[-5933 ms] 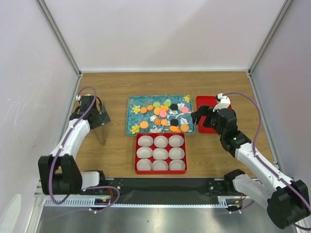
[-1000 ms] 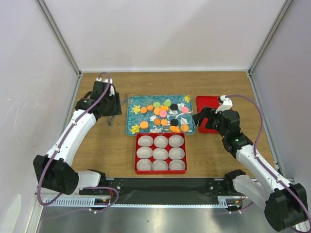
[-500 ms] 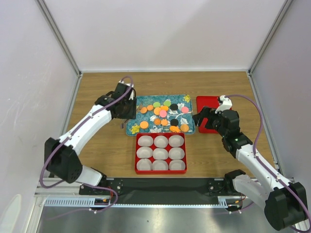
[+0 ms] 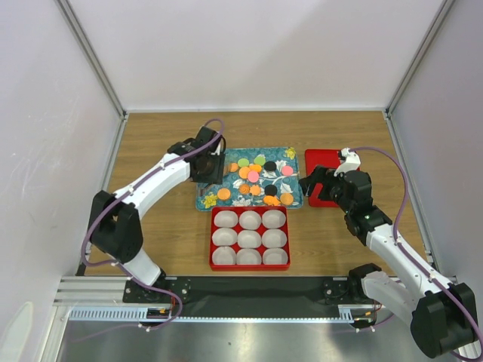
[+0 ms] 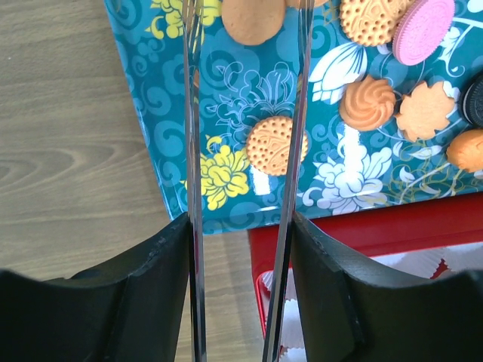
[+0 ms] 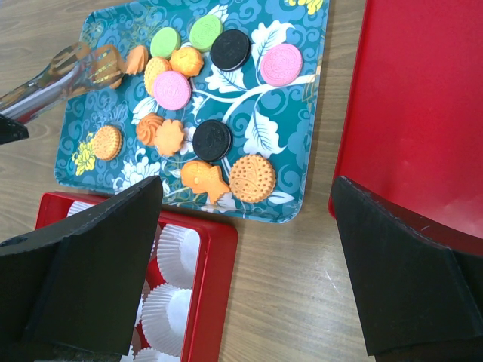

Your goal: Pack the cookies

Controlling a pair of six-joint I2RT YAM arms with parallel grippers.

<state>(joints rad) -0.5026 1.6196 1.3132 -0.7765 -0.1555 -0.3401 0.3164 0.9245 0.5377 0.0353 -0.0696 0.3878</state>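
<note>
The cookies [image 4: 256, 178] lie spread on the teal flowered tray [image 4: 205, 188], mostly orange, with some pink, green and black. My left gripper [image 4: 206, 166] hangs over the tray's left end, shut on metal tongs [image 5: 192, 151]. The tong arms reach across the tray [image 5: 151, 98] toward a plain orange cookie [image 5: 253, 16], and a dotted cookie [image 5: 272, 145] lies beneath them. In the right wrist view the tong tips [image 6: 94, 66] hover beside an orange cookie [image 6: 136, 58]. My right gripper [image 4: 315, 186] stands wide open and empty by the tray's right edge, well above the wood [image 6: 245, 219].
A red box [image 4: 213, 262] with white paper cups [image 4: 250, 238] sits just in front of the tray. A flat red lid [image 4: 320, 160] lies to the right, partly under my right gripper. White walls enclose the wooden table.
My left arm has swung right from the table's left side, carrying the tongs over the tray's left end. The right arm has stayed put.
</note>
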